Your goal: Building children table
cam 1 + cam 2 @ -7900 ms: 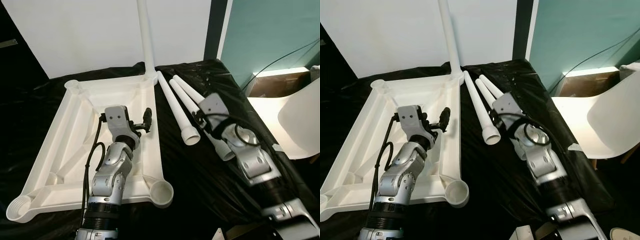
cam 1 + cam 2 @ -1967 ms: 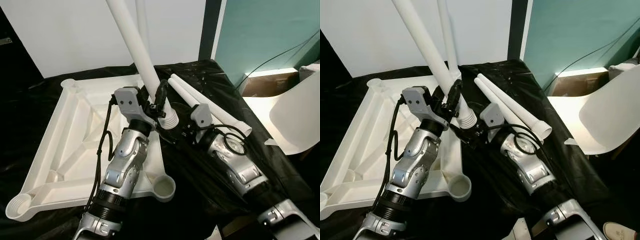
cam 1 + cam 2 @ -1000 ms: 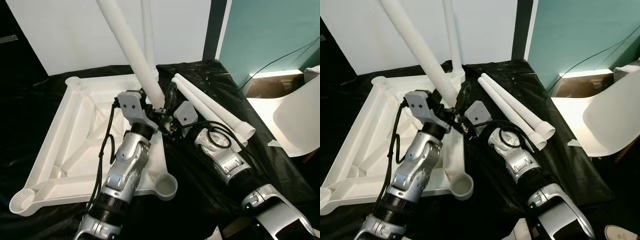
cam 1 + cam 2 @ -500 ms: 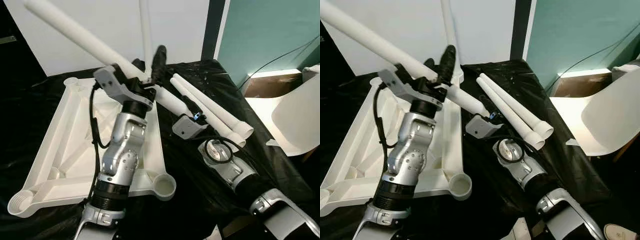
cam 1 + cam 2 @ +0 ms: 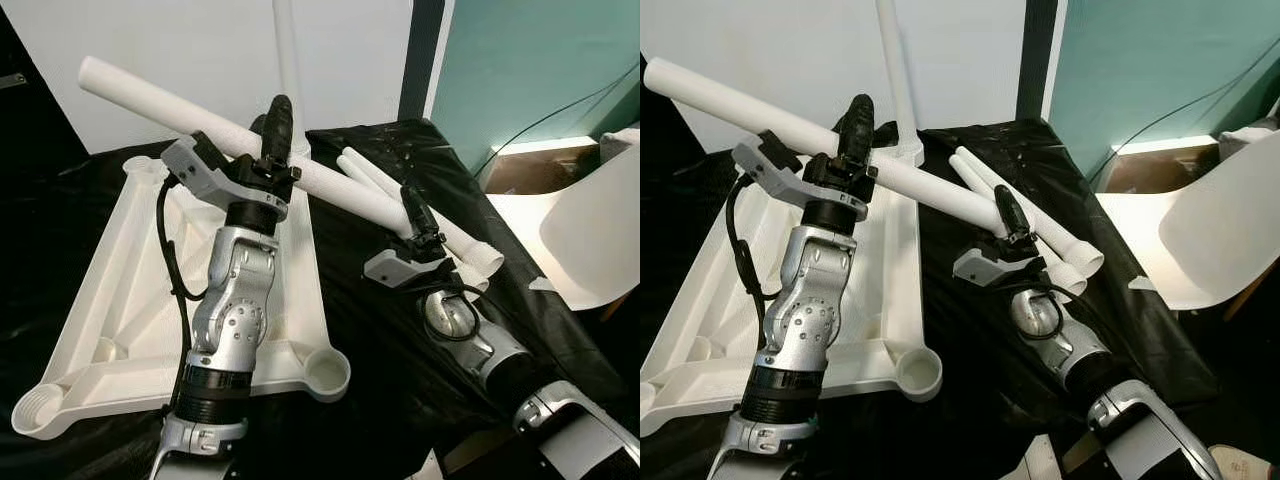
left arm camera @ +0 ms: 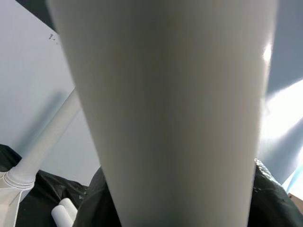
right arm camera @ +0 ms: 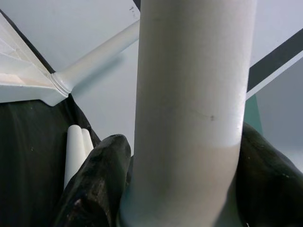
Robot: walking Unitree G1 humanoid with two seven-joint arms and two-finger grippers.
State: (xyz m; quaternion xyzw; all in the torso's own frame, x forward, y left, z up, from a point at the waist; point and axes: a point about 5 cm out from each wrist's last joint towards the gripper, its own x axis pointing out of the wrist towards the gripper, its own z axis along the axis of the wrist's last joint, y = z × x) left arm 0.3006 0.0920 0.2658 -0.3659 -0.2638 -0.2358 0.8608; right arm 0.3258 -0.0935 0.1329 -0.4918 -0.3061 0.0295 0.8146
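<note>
White plastic throughout: an upturned children's table top (image 5: pixel 120 300) lies on a black cloth (image 5: pixel 380 330), ribbed underside up, with round leg sockets at its corners; the near-right socket (image 5: pixel 327 372) stands open. In the left eye view one table leg (image 5: pixel 289 60) is already fitted upright in the far-right corner of the top. A second leg, the held leg (image 5: pixel 190 115), is carried above the top, nearly level, its far end toward the robot's left and raised, its near end sloping down to the right. The left gripper (image 5: pixel 272 140) is closed around this leg near its middle, one black finger rising in front of the tube. The right gripper (image 5: pixel 415 222) clasps the same leg at its lower end, fingers pointing upward. Two spare legs (image 5: pixel 455 240) lie side by side on the cloth just behind the right gripper, touching each other. A white chair (image 5: pixel 595 225) stands at the right edge, beside a teal wall (image 5: pixel 530 70). In the right eye view the same arrangement holds: held leg (image 5: pixel 760 110) bridging left gripper (image 5: pixel 852 135) and right gripper (image 5: pixel 1012 222). In the left wrist view the held leg (image 6: pixel 170 118) takes up most of the frame, pressed close between dark fingers; the fitted leg (image 6: pixel 45 142) rises beyond. In the right wrist view the held leg (image 7: pixel 191 109) runs between two black fingers (image 7: pixel 97 179) closed on it, with the spare legs (image 7: pixel 78 146) on the cloth behind.
</note>
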